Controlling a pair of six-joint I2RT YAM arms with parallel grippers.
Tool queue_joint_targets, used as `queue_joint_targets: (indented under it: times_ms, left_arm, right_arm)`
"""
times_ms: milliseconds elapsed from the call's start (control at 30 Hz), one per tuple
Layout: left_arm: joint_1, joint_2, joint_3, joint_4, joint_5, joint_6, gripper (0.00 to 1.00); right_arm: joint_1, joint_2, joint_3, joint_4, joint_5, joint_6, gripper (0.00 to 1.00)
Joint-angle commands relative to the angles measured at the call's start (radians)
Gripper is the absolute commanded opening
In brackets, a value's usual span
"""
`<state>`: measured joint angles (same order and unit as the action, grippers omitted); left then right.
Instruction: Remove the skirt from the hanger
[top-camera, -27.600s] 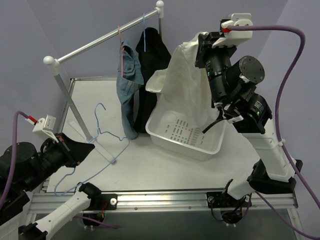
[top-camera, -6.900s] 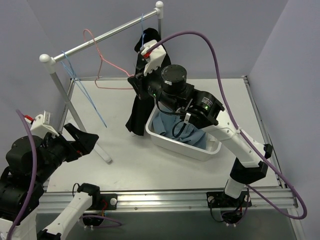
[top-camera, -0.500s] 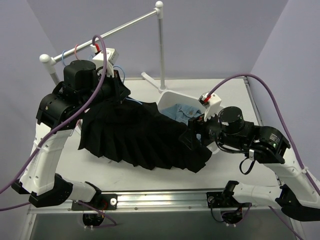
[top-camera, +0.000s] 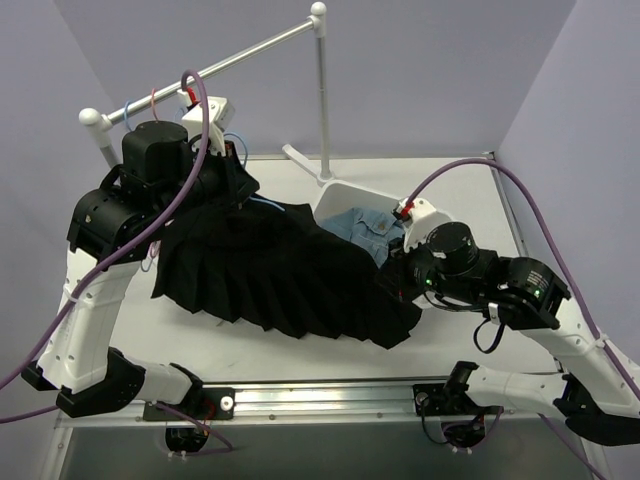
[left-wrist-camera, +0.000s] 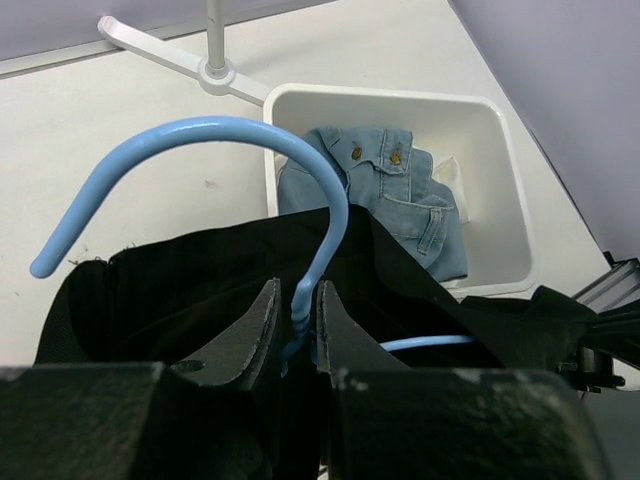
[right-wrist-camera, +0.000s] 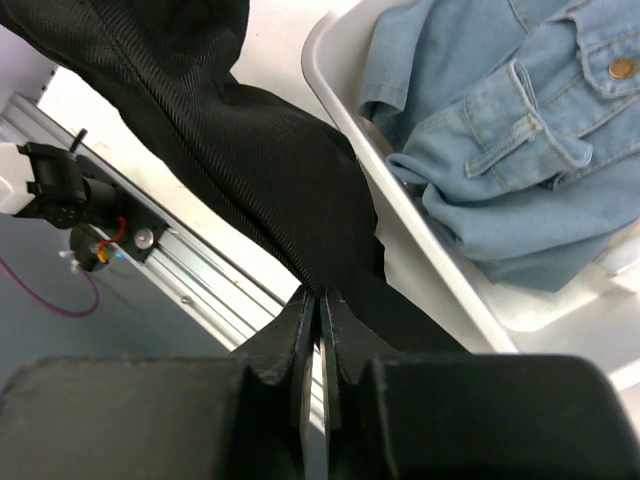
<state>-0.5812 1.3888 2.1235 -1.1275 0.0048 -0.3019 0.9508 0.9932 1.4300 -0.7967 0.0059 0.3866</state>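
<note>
The black pleated skirt (top-camera: 280, 275) is held fanned out above the table and still hangs on the light-blue hanger (left-wrist-camera: 230, 135). My left gripper (left-wrist-camera: 298, 295) is shut on the hanger's neck just below the hook, above the skirt's waist (left-wrist-camera: 180, 270). In the top view this gripper (top-camera: 240, 190) is at the skirt's upper left end. My right gripper (right-wrist-camera: 320, 297) is shut on the skirt's edge (right-wrist-camera: 250, 120), next to the tub's near wall. In the top view it (top-camera: 385, 280) sits at the skirt's right end.
A white tub (top-camera: 340, 192) holds a blue denim garment (top-camera: 365, 225) behind the skirt; both show in the left wrist view (left-wrist-camera: 505, 170) and the right wrist view (right-wrist-camera: 400, 230). The rack's rail (top-camera: 250, 52) and post (top-camera: 322, 100) stand at the back. The table's metal front edge (right-wrist-camera: 190, 270) is close by.
My right arm has come down and turned, and is now pinching the skirt's edge. My left arm has moved to the right and toward the back, and now holds the hanger.
</note>
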Motion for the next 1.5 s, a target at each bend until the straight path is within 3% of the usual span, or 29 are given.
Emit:
queue_joint_targets:
  times_ms: [0,233,567,700,1067,1200,1233,1267,1300,1467]
  left_arm:
    - [0.003,-0.022,0.043,0.046,-0.005,-0.002,0.02]
    - [0.004,-0.03,0.015,0.055,-0.035,-0.008,0.02]
    - [0.004,-0.031,-0.042,0.074,-0.137,-0.008,0.02]
    - [0.006,-0.037,-0.057,0.1,-0.16,-0.019,0.02]
    - [0.023,-0.037,-0.057,0.156,-0.168,-0.083,0.02]
    - [0.024,-0.03,-0.045,0.163,-0.126,-0.086,0.02]
    - [0.026,-0.03,-0.045,0.166,-0.117,-0.086,0.02]
    - [0.026,-0.033,-0.048,0.167,-0.108,-0.089,0.02]
    - [0.026,-0.034,-0.046,0.166,-0.101,-0.092,0.02]
    - [0.026,-0.047,-0.034,0.17,-0.065,-0.134,0.02]
  right_arm:
    - [0.005,-0.037,-0.02,-0.036,0.048,0.021,0.0]
    - [0.005,-0.054,0.062,-0.122,0.211,0.072,0.0]
    - [0.003,-0.253,0.274,-0.257,0.466,0.193,0.0]
    - [0.005,-0.33,0.283,-0.343,0.526,0.258,0.0]
    - [-0.01,-0.458,0.141,-0.38,0.462,0.305,0.0]
    - [-0.006,-0.398,0.049,-0.241,0.34,0.221,0.0]
    - [-0.004,-0.351,0.024,-0.199,0.301,0.169,0.07]
    - [-0.003,-0.322,0.021,-0.135,0.26,0.152,0.21]
    - [-0.004,-0.289,0.02,-0.107,0.252,0.138,0.43]
    - [-0.003,-0.094,0.049,0.092,0.192,0.054,0.68]
